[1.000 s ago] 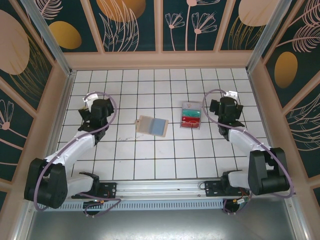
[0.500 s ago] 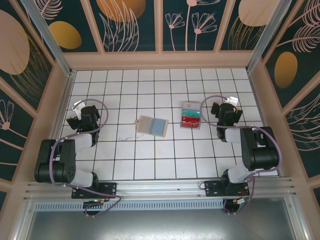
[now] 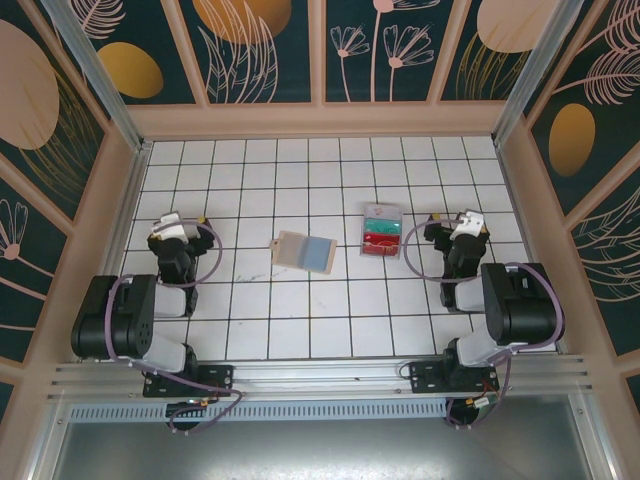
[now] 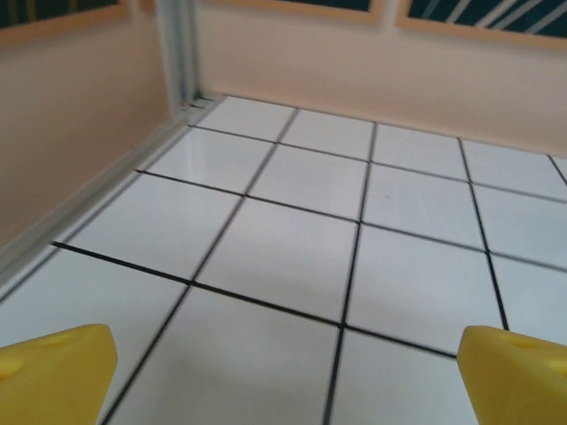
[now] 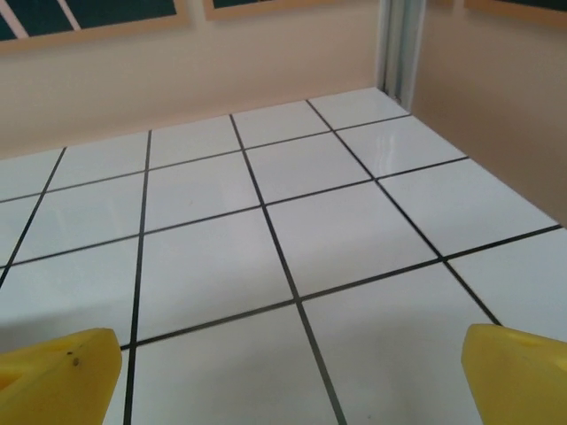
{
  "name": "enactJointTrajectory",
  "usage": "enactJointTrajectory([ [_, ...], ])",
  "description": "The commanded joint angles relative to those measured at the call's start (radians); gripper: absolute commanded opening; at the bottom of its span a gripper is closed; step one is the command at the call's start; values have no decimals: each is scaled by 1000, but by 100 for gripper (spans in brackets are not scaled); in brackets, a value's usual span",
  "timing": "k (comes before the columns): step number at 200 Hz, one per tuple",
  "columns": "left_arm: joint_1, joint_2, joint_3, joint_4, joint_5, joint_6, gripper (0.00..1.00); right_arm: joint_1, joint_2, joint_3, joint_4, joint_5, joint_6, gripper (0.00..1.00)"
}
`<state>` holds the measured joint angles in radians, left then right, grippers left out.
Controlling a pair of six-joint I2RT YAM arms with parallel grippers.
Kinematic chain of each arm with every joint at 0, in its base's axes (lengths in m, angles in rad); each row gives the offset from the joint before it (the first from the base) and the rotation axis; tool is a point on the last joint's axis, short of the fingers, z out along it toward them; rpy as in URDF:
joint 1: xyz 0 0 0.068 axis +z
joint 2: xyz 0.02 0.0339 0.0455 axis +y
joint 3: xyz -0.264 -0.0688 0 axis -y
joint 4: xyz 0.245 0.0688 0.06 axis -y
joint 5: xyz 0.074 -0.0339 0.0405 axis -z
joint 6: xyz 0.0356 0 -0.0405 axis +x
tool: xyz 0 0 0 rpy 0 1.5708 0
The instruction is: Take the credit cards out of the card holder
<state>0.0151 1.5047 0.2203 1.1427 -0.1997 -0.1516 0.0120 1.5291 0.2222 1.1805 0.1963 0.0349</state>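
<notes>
Small tan folding card holder lies open and flat near the centre of the white tiled table, its right inner half blue-grey, slightly skewed to the grid. It is touched by nothing and sits well apart from both arms. Just to its right and a bit farther back, not touching, is a clear plastic tray with teal and red strips inside; any lettering on the strips is too small to read. The left gripper is by the table's left edge with its arm folded close to its base. In the wrist view its two yellow fingers sit at the bottom corners, spread wide over bare tile, pinching nothing. The right gripper is just right of the tray, its yellow fingers likewise spread wide with only tile between them. The walls are dark teal panels with a pale flower and leaf print in beige frames. A metal post stands in the far corner.
</notes>
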Motion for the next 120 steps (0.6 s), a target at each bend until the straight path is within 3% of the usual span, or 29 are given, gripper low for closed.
enactJointTrajectory([
  [1,5,16,-6,174,84,41,99,-12,11,-8,112,-73,-7,99],
  [120,5,14,16,126,153,73,99,-19,10,-3,94,-89,-2,99],
])
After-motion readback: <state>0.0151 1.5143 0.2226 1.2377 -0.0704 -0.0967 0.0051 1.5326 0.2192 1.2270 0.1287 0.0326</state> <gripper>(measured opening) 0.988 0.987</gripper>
